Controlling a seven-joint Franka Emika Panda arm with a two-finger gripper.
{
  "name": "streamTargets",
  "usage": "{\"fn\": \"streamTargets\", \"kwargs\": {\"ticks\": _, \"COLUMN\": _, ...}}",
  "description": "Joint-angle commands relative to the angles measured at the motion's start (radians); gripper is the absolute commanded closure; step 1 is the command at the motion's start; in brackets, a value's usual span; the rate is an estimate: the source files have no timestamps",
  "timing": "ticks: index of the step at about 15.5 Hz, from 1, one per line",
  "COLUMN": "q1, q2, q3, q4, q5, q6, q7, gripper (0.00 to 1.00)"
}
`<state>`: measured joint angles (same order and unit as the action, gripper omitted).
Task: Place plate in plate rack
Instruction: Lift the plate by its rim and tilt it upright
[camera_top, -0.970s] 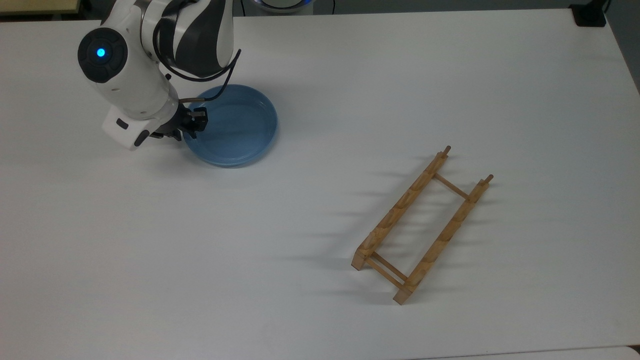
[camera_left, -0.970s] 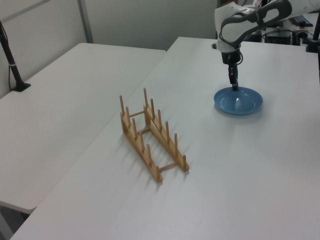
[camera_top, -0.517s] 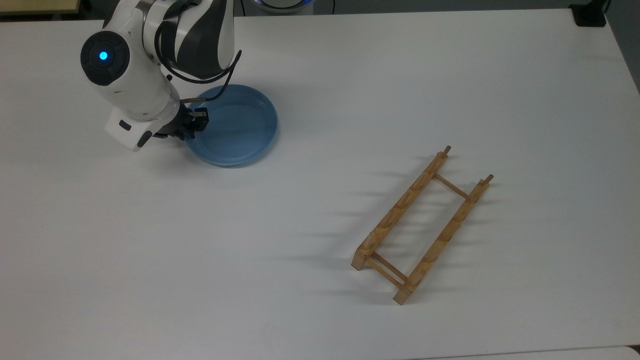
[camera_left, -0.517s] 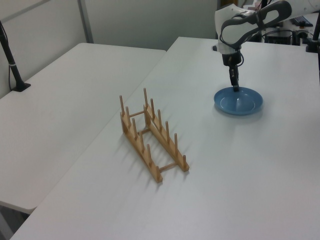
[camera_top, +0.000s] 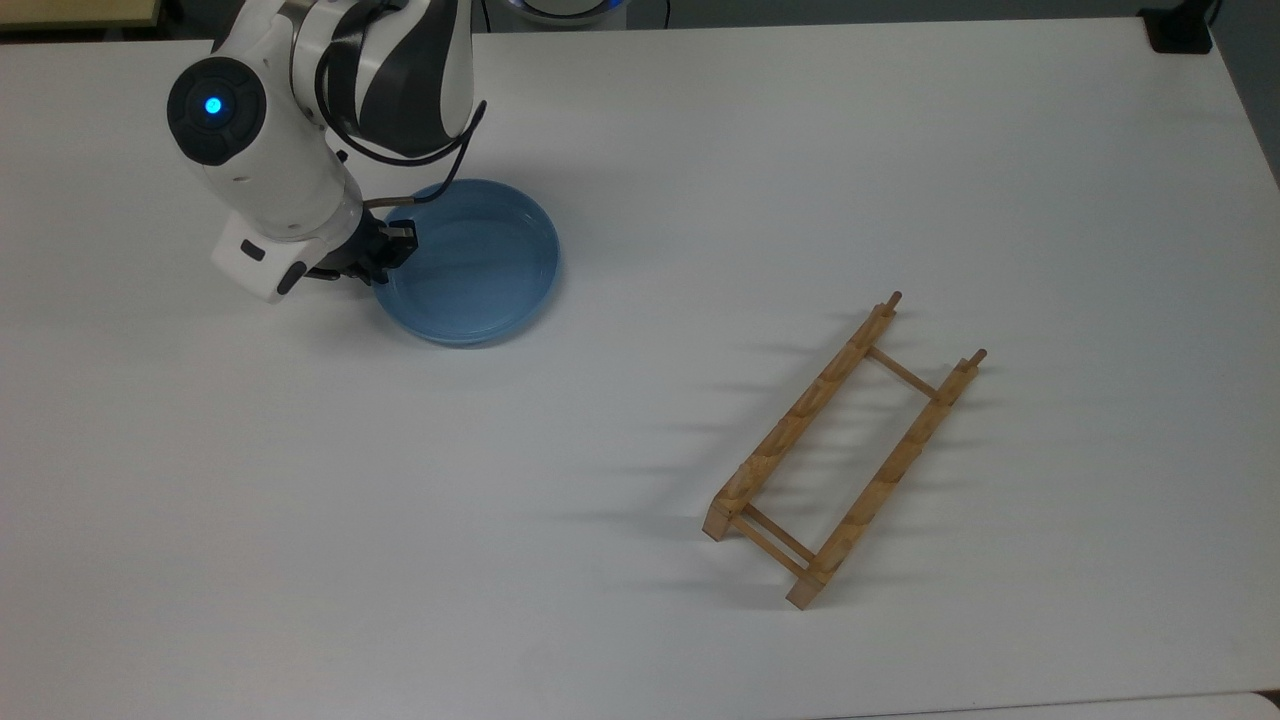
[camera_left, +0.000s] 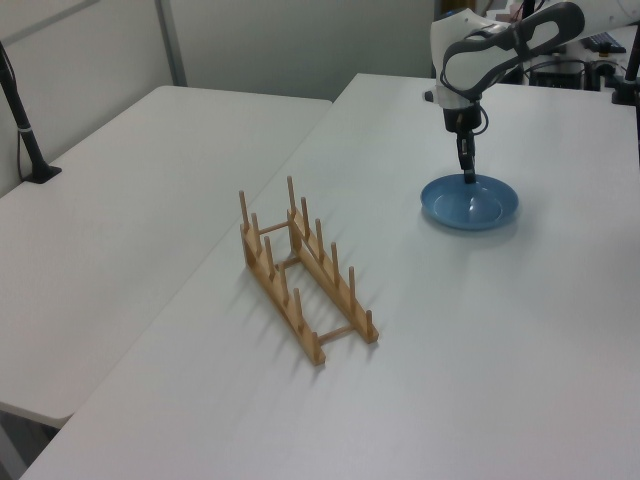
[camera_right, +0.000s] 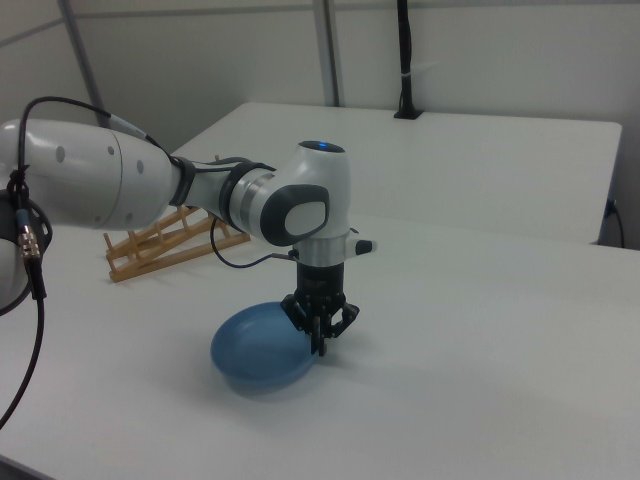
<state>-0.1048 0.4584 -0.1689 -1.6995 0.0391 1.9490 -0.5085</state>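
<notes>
Your claw (camera_top: 392, 250) pinched shut on plate (camera_top: 475, 265) rim, at top view's left edge of plate. Plate still resting on counter (camera_top: 700, 180), not lifted; shadow beneath on counter. Your plate rack (camera_top: 845, 450) sits empty on counter, well apart from plate, toward top view's lower right. In left view, rack (camera_left: 300, 270) stands nearer camera, plate (camera_left: 470, 202) behind it.

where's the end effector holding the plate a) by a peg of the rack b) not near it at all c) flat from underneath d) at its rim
d: the end effector is shut on the rim of the blue plate, far from the wooden plate rack.
</notes>
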Motion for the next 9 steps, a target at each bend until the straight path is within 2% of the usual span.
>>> {"fn": "streamTargets", "kwargs": {"ticks": 1, "q1": 0.011, "q2": -0.017, "q3": -0.011, "q4": -0.022, "q5": -0.002, "q6": 0.031, "q7": -0.030, "gripper": 1.00}}
{"fn": "streamTargets", "kwargs": {"ticks": 9, "q1": 0.025, "q2": -0.216, "q3": -0.017, "q4": 0.058, "q5": -0.001, "q6": 0.005, "q7": -0.055, "gripper": 1.00}}
